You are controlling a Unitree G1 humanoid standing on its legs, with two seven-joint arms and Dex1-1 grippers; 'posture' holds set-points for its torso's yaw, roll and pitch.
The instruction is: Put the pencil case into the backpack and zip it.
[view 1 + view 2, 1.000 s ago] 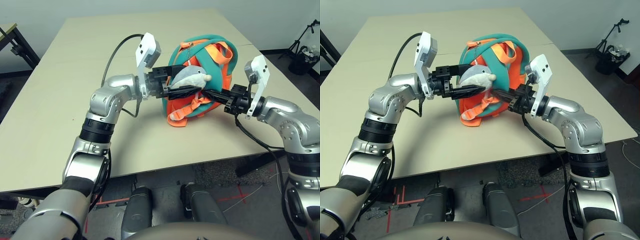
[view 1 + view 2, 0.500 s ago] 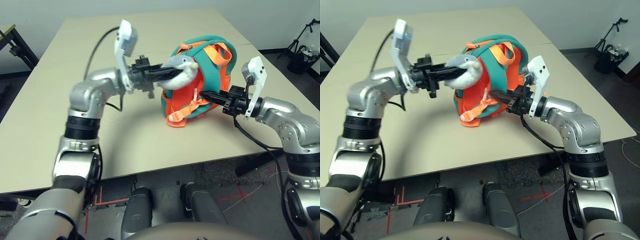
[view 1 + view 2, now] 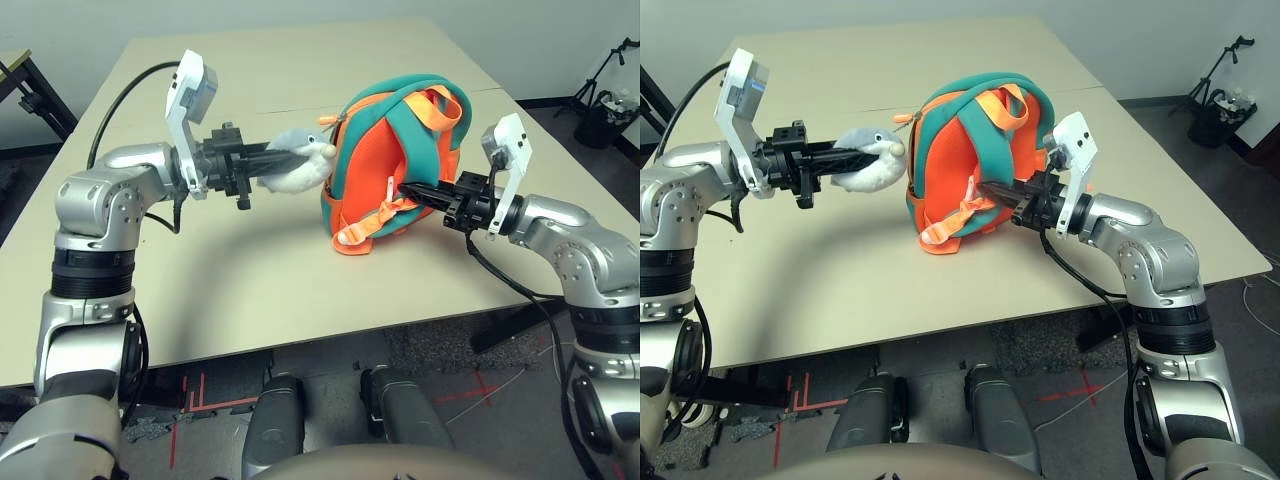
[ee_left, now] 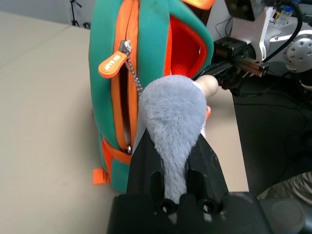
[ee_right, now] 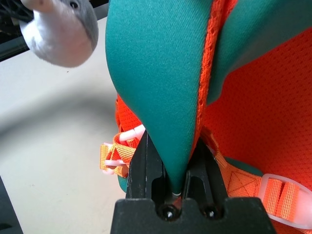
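On the left, the left gripper [image 3: 285,163] is clamping its jaws on the grey-white plush fish [image 3: 303,175], which a chain is linking to the zipper pull [image 4: 113,64]. Right of it, the teal and orange backpack [image 3: 368,150] is standing on the counter [image 3: 240,290], its side zipper [image 4: 126,97] gaping slightly. Farther right, the right gripper [image 5: 170,175] is pinching a teal shoulder strap [image 5: 163,87] between its jaws.
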